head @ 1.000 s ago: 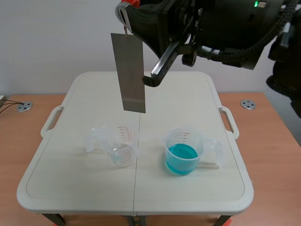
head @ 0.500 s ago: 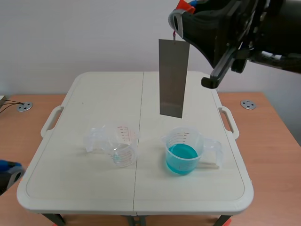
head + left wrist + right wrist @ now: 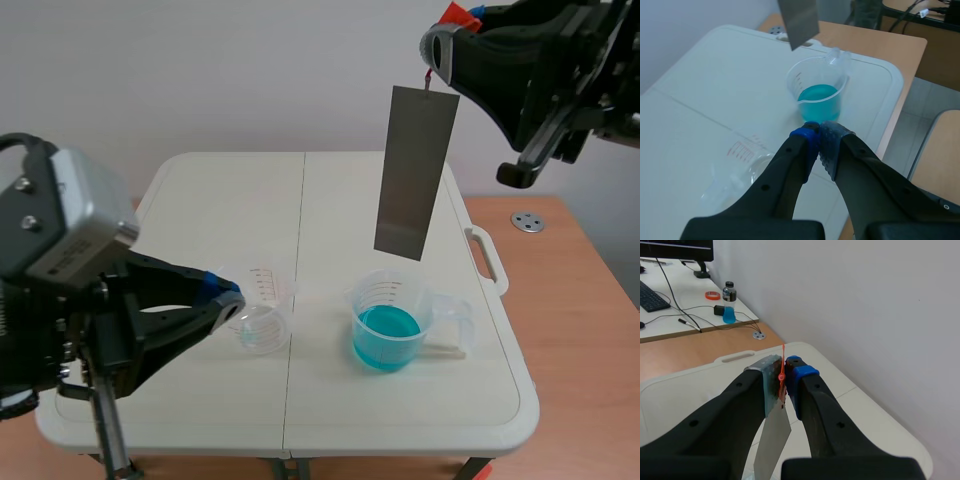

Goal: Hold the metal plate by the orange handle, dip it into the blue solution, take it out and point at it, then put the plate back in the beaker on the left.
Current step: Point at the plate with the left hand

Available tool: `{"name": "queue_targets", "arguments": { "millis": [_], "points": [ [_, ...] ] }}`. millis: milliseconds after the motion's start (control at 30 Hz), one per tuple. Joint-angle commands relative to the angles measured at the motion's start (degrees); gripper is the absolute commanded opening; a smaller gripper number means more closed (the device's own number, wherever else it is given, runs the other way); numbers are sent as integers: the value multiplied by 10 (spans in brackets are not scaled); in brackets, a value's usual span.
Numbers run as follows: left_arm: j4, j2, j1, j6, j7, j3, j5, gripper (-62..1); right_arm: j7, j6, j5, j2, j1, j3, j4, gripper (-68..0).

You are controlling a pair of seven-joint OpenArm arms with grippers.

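My right pincer [image 3: 436, 52] is raised high over the far right part of the white folding table [image 3: 220, 200], and its two fingers are clamped on the thin orange handle [image 3: 782, 372] of the metal plate [image 3: 415, 172]. In my right wrist view the orange strip stands between my two pads, and the grey plate [image 3: 771, 447] hangs from it below my fingers. From the scene view the plate hangs with a slight tilt, its lower edge above the beaker of blue solution [image 3: 388, 322] and not touching it. That beaker stands upright on the right half of the table, the blue liquid low in it, its handle pointing toward the table's right edge.

My left pincer [image 3: 228, 296] is low over the left half of the table, closed with nothing between its fingers: in my left wrist view the blue pad [image 3: 805, 134] and the dotted pad [image 3: 831, 146] meet at the tips. The empty beaker [image 3: 265, 320] stands just beside those tips, partly under my left finger in the wrist view [image 3: 740, 160]. Ahead of my left pincer stands the blue beaker [image 3: 821, 90], and the plate's lower corner [image 3: 799, 22] hangs beyond it.

A small round metal disc [image 3: 527, 221] sits on the wooden surface beside the table
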Motion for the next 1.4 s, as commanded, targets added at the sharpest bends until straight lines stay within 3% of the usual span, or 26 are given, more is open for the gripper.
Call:
{"name": "queue_targets", "arguments": {
  "millis": [0, 333, 600, 767, 1367],
  "points": [
    [-16, 4, -17, 0, -4, 14, -7, -592, 12, 3, 9, 12, 6, 2, 15, -664],
    [-135, 49, -154, 7, 0, 102, -2, -592, 12, 3, 9, 18, 7, 2, 15, -664],
    [-196, 87, -213, 22, -1, 135, 45, -592, 12, 3, 8, 18, 7, 2, 15, -664],
    [-230, 104, -246, 61, -1, 155, 51, -592, 10, 3, 8, 18, 7, 2, 15, -664],
    [-263, 118, -279, 82, -3, 172, 68, -592, 10, 3, 9, 18, 7, 2, 15, -664]
  ]
}}
